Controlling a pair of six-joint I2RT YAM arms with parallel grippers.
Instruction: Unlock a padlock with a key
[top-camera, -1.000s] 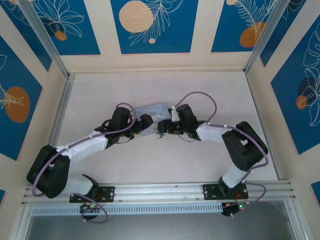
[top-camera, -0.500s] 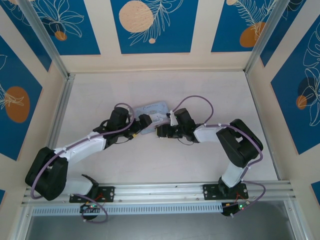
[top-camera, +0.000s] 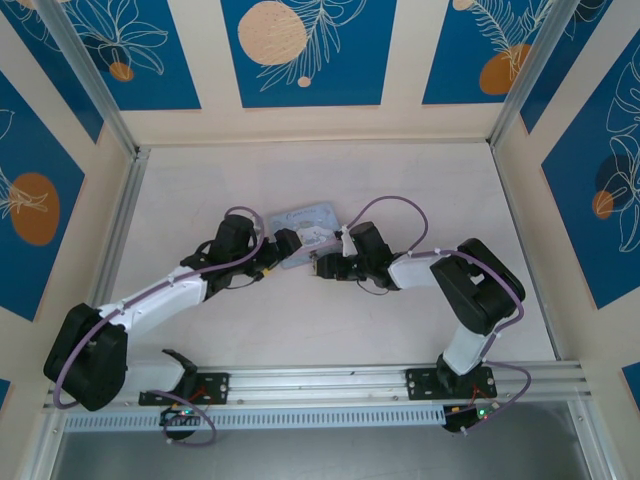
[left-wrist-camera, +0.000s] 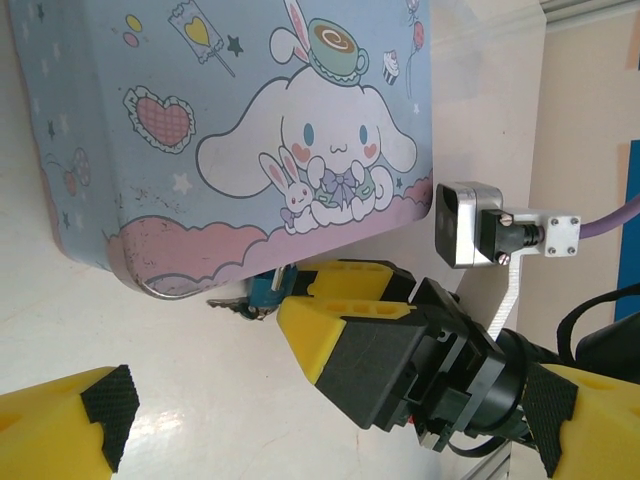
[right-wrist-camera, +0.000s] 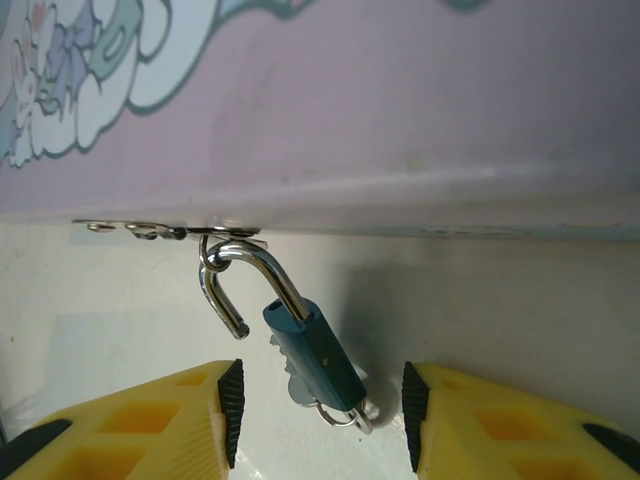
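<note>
Padlock (right-wrist-camera: 312, 350) is seen hooked on the hasp of the cartoon tin box (right-wrist-camera: 400, 100), one shackle leg free of the body, key (right-wrist-camera: 295, 385) at its bottom end. Right gripper (right-wrist-camera: 320, 405) is spread either side of it, not touching. Left gripper (left-wrist-camera: 325, 405) is held wide apart nearby.

A pale, matte whitish tabletop (top-camera: 330, 320) carries a pale blue cartoon-printed rectangular tin box (top-camera: 300, 218), lying flat near its middle. A tiny teal padlock with a silvery shackle (right-wrist-camera: 315, 352) rests at the box's edge.
</note>
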